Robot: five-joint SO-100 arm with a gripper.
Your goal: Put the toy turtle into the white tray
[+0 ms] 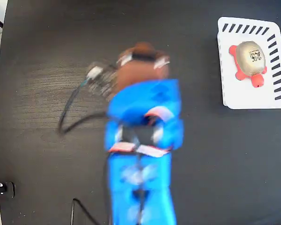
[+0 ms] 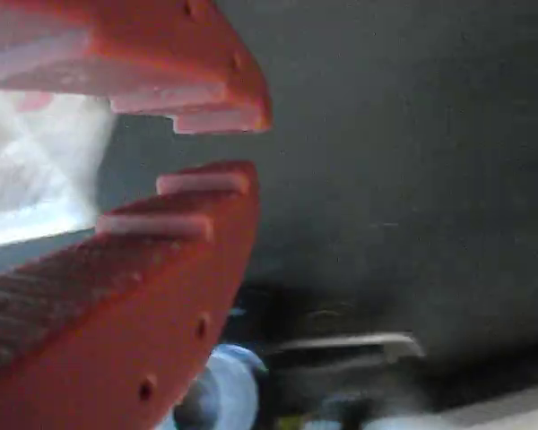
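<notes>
Gold-shelled toy turtle (image 1: 249, 58) lies inside the white tray (image 1: 253, 98) | gripper (image 2: 217, 148) empty, jaws slightly apart, well away over the table (image 1: 37, 70) | placing looks done | next: park arm.

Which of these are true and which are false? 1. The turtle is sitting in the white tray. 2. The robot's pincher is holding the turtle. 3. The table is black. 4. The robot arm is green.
1. True. In the fixed view the toy turtle lies inside the white tray.
2. False. The gripper holds nothing; the wrist view shows an empty gap between its red fingers, and the blurred arm is well away from the turtle.
3. True. The table is black.
4. False. The arm is blue, with red fingers.
</notes>
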